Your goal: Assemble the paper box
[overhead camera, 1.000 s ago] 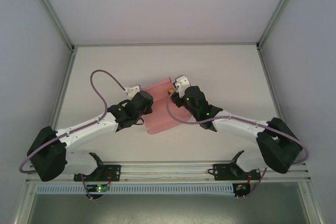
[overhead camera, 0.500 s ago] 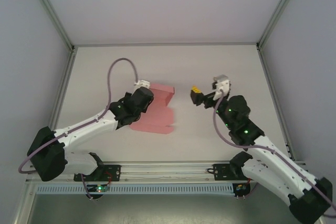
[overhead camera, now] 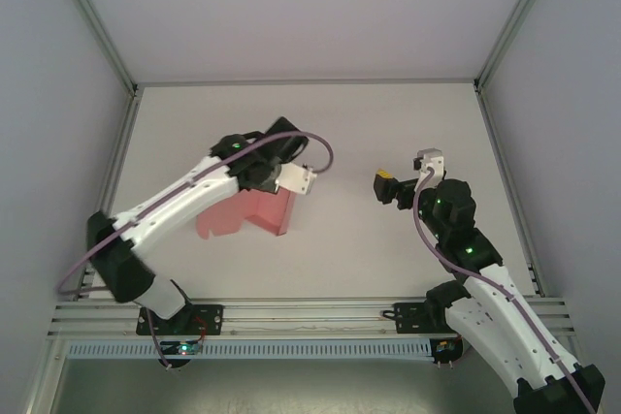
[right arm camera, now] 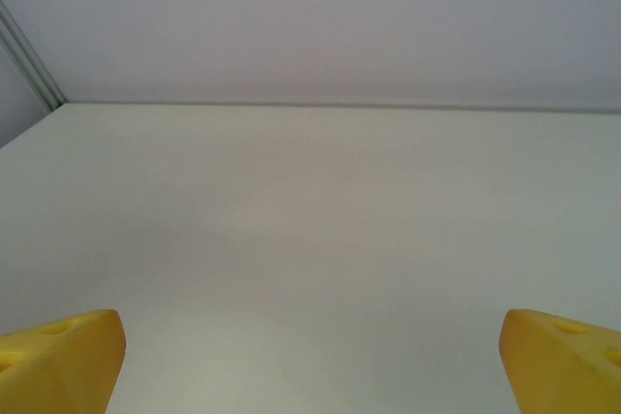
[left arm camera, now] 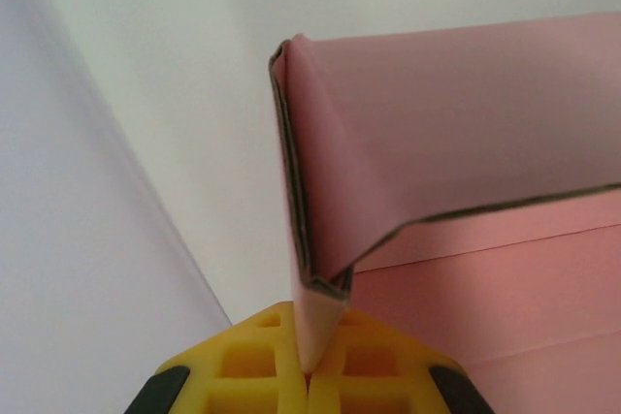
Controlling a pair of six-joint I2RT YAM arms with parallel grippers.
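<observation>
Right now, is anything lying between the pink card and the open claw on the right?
No. In the top view, the table is bare between the paper box and the right gripper.

The paper box (left arm camera: 466,133) is thin pink card, matt and smooth, and its cut edges show a darker, fibrous line. The fingers (left arm camera: 247,366) of the left gripper (left arm camera: 309,377) and of the right gripper (right arm camera: 310,361) are dull yellow plastic, the left ones moulded with square hollows. The table (overhead camera: 388,133) is smooth, matt off-white. Along the table's near edge run rails (overhead camera: 310,312) of bare satin metal. Above the table the arms (overhead camera: 175,210) wear faintly glossy white plastic shells with matt black joints.
</observation>
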